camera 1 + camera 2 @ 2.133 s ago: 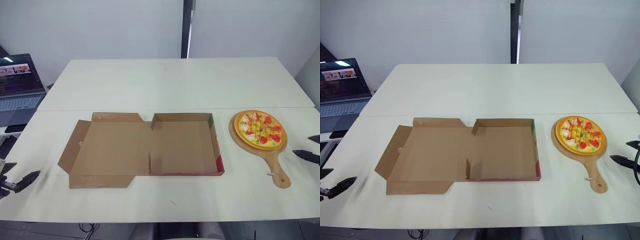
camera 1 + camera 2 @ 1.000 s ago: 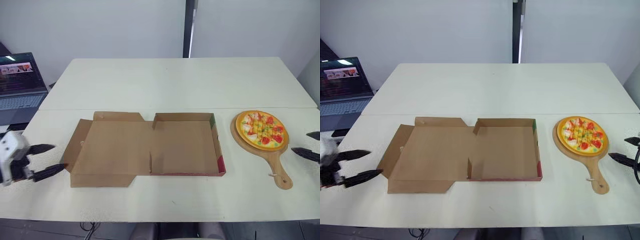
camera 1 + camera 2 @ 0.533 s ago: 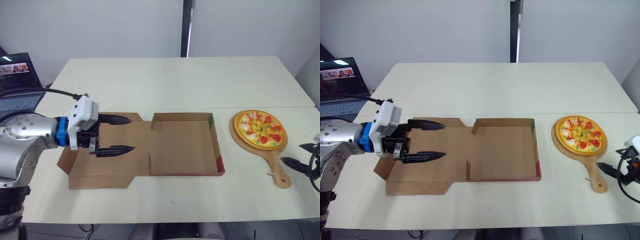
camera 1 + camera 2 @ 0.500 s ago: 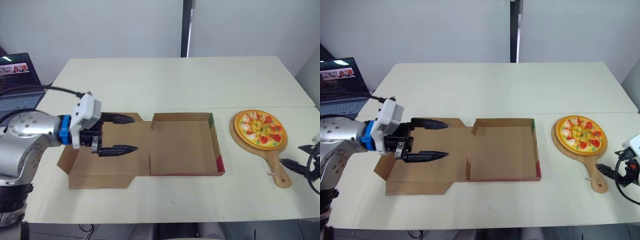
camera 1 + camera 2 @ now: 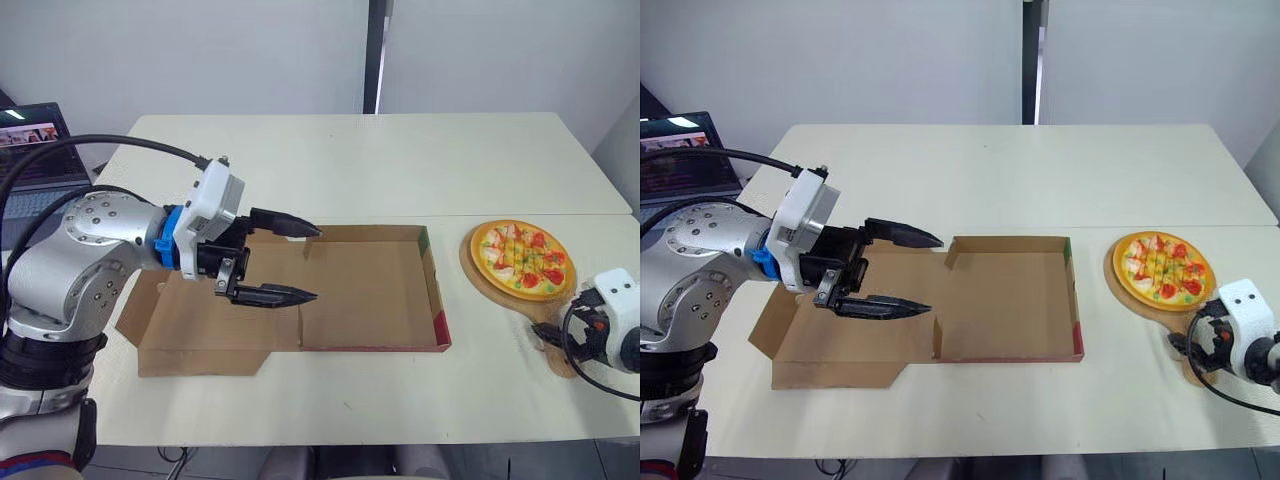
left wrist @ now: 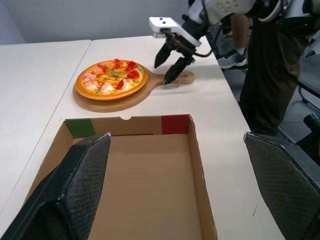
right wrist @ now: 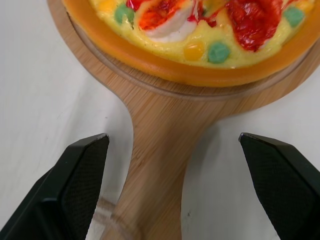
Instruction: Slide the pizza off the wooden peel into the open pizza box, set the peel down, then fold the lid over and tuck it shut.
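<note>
Laptop (image 5: 30, 170) sits at the far left edge, well apart from the work.

Left pincer (image 5: 316, 264) spread wide, holding nothing, hanging over the pizza box (image 5: 365, 290) about where the flat-lying lid (image 5: 200, 315) meets the tray; judged risk: a finger dips, catches the cardboard and shoves the light box along the surface (image 5: 330, 170), or blocks the pizza's landing spot.

Box's raised right wall stands between tray and peel; the peel likely has to clear it.

Pizza (image 5: 520, 258) rests on the wooden peel (image 5: 478, 278), right of the box, near but apart.

Right pincer (image 6: 162, 72) wide open astride the handle, not yet gripping; a hold that far out may let the loaded peel droop, the pizza sliding off early.

A person (image 6: 270, 65) stands just beyond the surface's near edge, toward the right.
</note>
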